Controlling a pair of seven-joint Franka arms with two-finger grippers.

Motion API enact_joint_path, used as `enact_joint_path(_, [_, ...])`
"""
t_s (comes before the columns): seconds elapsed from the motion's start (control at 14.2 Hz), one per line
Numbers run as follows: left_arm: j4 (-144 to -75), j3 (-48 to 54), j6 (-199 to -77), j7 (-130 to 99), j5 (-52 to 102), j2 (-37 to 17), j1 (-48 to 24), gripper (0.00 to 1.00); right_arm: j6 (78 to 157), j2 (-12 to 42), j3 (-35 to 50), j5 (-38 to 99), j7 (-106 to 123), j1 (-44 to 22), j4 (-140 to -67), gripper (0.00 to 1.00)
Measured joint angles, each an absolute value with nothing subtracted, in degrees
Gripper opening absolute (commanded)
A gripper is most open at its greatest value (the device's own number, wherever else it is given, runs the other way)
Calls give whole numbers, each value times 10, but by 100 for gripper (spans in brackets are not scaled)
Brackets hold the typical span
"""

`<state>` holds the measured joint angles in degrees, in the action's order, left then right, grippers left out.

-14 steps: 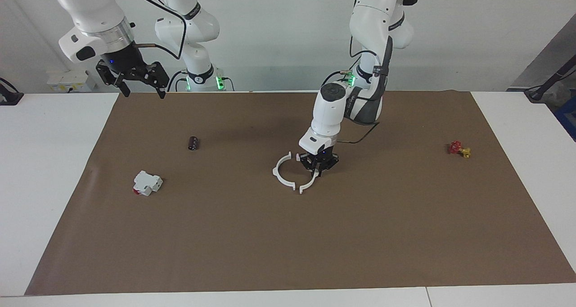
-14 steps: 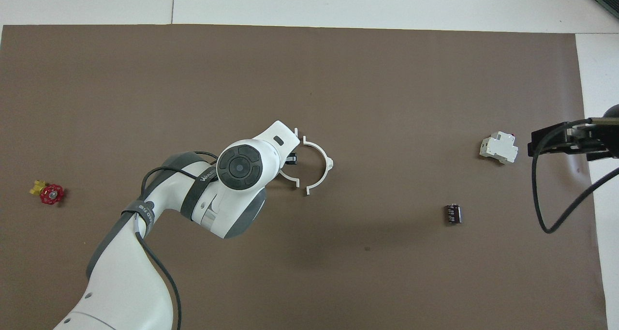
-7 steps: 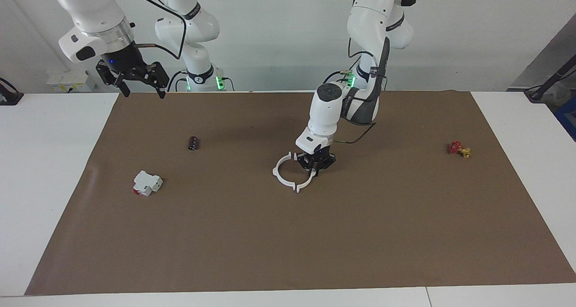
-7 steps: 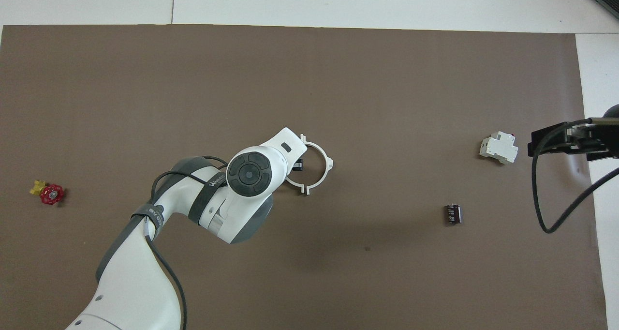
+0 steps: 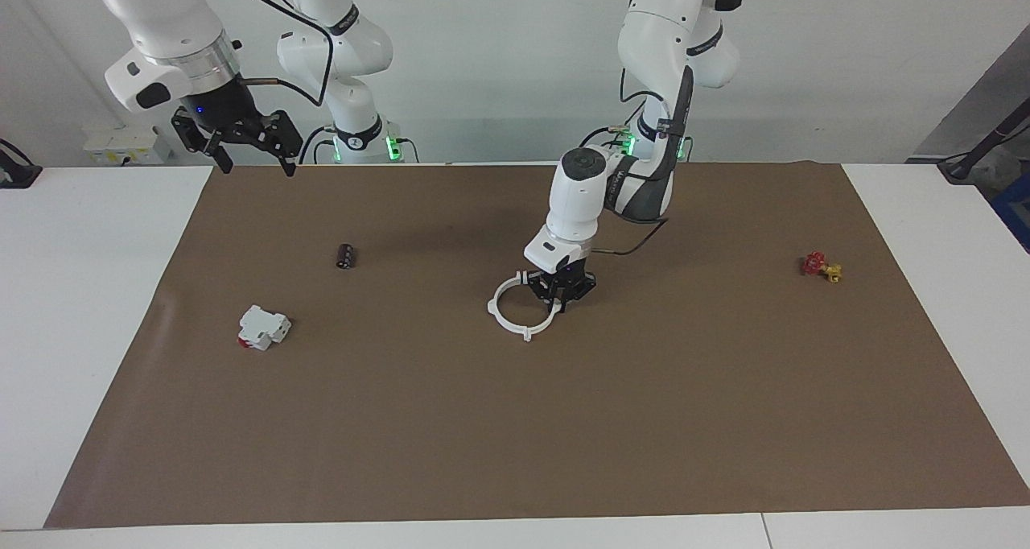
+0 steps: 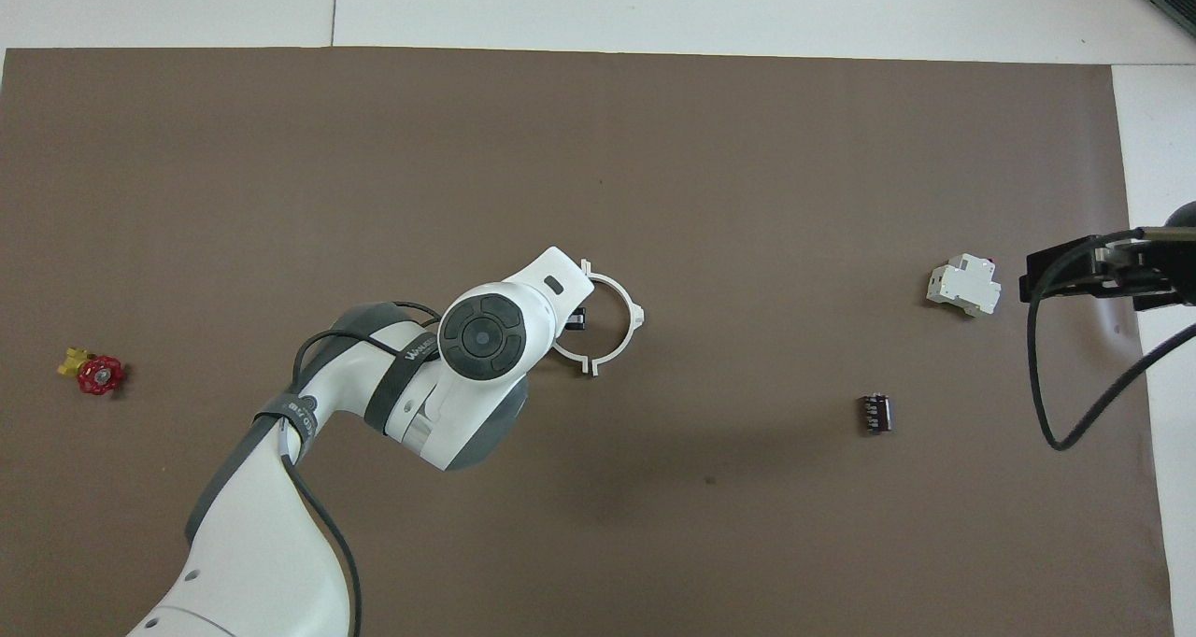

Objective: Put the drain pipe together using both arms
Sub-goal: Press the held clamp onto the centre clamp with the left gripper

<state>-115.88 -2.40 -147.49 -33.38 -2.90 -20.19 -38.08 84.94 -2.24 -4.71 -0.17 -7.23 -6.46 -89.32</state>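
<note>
Change since a second ago: the half-ring held by the left gripper was slid toward the right arm's end of the surface until the gap between the two arcs was closed; the right gripper was not moved.
Left jaws: they were seen clenched on the half-ring arc at the left arm's side of the ring, low on the brown mat, with the wrist tilted over it.
Drain pipe: the two arcs were seen brought together as one flat ring near the middle of the mat, with tabs showing at the seams and at the outer edge.
Right jaws: they were seen spread, with nothing between them, held high over the mat's corner at the right arm's end; that arm was waiting.
Progress: the joining was judged nearly or fully done, since the ring outline was closed; whether the tabs were truly locked could not be told.
Left to do: a check of the seams, a release of the arc and a withdrawal of the left arm were judged to remain.
Other things: a white boxy block, a small dark cylinder and a red-and-yellow valve piece were seen lying well apart from the ring, untouched.
</note>
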Motion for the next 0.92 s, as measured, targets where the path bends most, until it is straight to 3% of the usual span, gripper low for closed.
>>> enact_joint_path(0.92, [-1161,-26,-1475,-367,-32,-201,-389,0,849,-22,-47,-2,-72,-65,-893,100])
